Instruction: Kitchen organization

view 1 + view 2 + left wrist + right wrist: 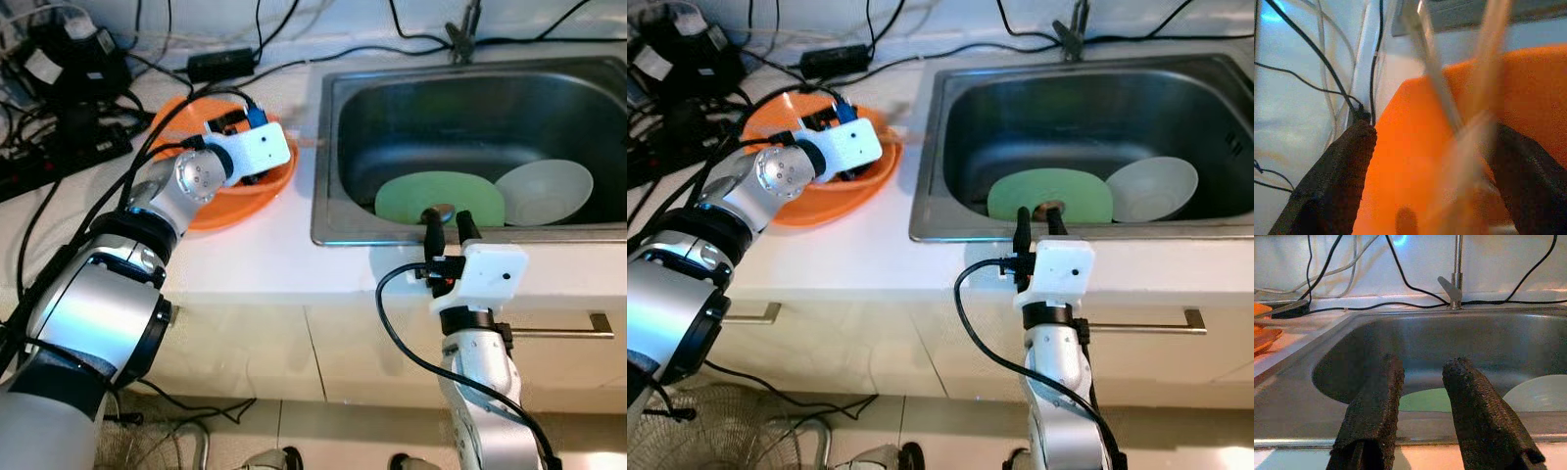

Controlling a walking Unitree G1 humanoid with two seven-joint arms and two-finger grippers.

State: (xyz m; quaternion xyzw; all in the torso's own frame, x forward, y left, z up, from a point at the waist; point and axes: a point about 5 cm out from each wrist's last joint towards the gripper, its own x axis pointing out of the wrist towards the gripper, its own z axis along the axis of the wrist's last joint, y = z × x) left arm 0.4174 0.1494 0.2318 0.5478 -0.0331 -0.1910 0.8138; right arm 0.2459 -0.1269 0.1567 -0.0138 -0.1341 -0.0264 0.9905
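My left pincer [1425, 161] sits spread over the orange bowl [220, 201], apparently around blurred chopsticks [1440, 93]. My right pincer [449, 227], open and empty, hovers at the sink [328, 211] rim near the green plate [431, 196].

orange bowl [220, 211]: on counter, left of sink | green plate [441, 196], white bowl [547, 191]: touching, in sink [328, 166]

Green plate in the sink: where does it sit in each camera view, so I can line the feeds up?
Left eye: green plate on the sink floor, beside the white bowl.
Right eye: lower centre of the basin.
Left wrist: not in it.
Right wrist: between the right gripper fingers.
Shared landmark: the faucet.
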